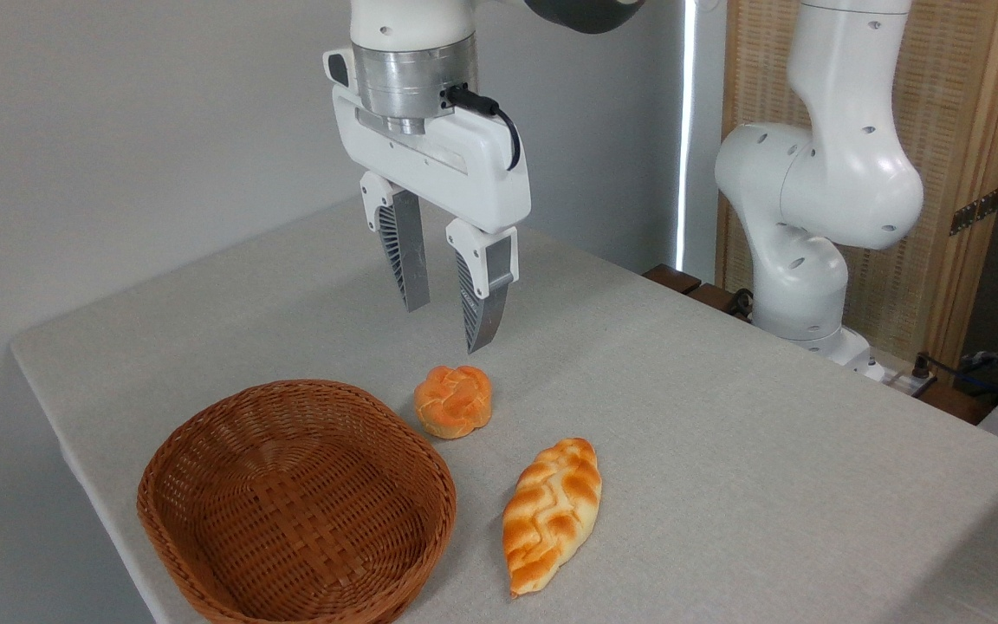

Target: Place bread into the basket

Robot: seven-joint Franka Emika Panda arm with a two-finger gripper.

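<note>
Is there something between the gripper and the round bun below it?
No. In the camera view, only open air separates the gripper from the bun; its fingers hang apart above the bun, holding nothing.

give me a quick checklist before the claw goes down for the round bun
1. Claw open: ok.
2. Claw holds nothing: ok.
3. Round bun free on the table, apart from the braided loaf: ok.
4. Claw centred over the bun: cannot tell from one view.
5. Basket holds nothing, room for the bun: ok.
6. Bun clear of the basket rim: cannot tell, it looks very close.
</note>
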